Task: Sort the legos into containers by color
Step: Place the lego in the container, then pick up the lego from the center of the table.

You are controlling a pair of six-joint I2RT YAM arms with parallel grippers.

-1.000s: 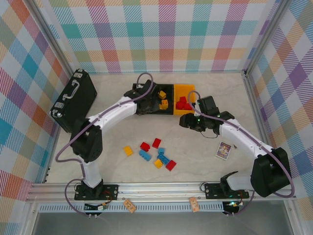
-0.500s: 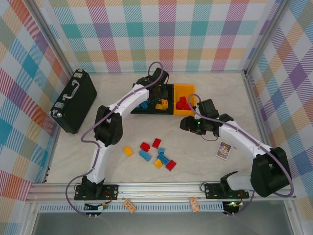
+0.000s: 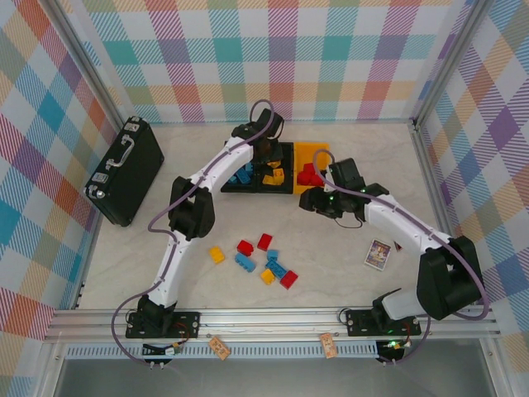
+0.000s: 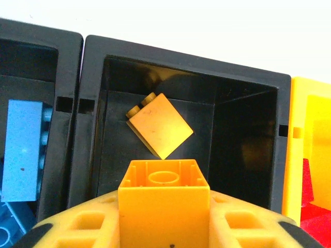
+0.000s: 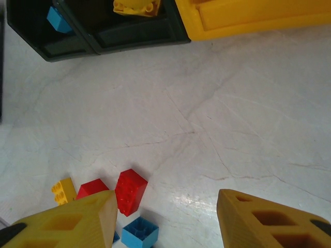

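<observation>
Left gripper (image 3: 267,162): clenched on a yellow-orange studded plastic brick (image 4: 164,204), its hollow underside towards the wrist camera, held directly above the middle black plastic bin (image 4: 186,59).
Middle bin contents: three other yellow-orange bricks (image 4: 159,132), one tilted, lie on the floor, right below the held one.
Left black bin (image 4: 44,36): holds blue bricks (image 4: 23,150).
Yellow-orange bin (image 3: 314,151): right end of the row, holds red bricks (image 3: 308,175).
Right gripper (image 5: 166,206): released, fingers apart with nothing between them, hovering over bare table just near of the bins.
Loose legos (image 3: 263,260): eight red, blue and yellow-orange bricks clustered on the pale table (image 3: 347,273), near of the bins; several touch.
Step in hand: probably dropping the held brick into the middle bin, with the sorting well along but unfinished.
Risk, drop: the brick could strike the tilted one below and bounce, possibly over the divider into the blue side. The bin walls look deep, so that seems unlikely.
Risk, release: the brick may cling to one finger and be carried back out.
Risk, arms: both grippers work close to the same row, so they could clash if they move at once.
Risk, next pick: in so tight a cluster, closing on one brick could grab or scatter its neighbours.
Bystanders: black briefcase (image 3: 124,169) at left and small printed card (image 3: 378,253) at right, both apart from the work.
</observation>
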